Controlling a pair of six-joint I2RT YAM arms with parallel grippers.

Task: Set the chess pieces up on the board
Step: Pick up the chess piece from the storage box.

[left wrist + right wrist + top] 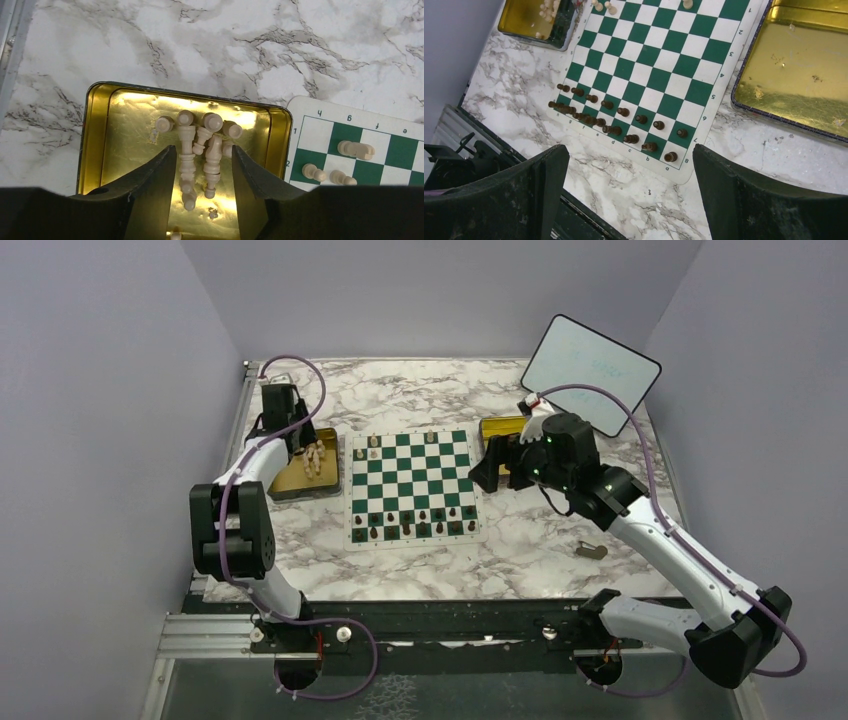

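step in hand: by the look of it, picking one cream piece (187,145) out of the left tray (95,140) for the far rows of the board (415,475)
doing it well: best to single out one piece, with two lying side by side below the gap; shift toward one stem, pinch across its narrow waist, lift straight up clear of the tray wall, turn upright only above the target square
risk: likely to drag both along, or to squirt a round stem sideways
desk (560,560): marble, with the board in the middle and a gold tray at each side
board: dark pieces (624,112) ranged along the two near rows; only a few placed cream pieces (355,148) at the far corner beside the left tray, and one farther along the far row
right tray (804,65): bare gold bottom, no pieces seen
right gripper (631,150): spread wide, holding nothing, just off the board's right edge
left gripper (203,152): low over the left tray, jaws part-way apart, nothing visibly pinched
cream heap (210,122): tumbled flat in the tray, some way below the fingertips
pair below the gap: two long pieces lengthwise below the fingers (160,175), touching neither pad
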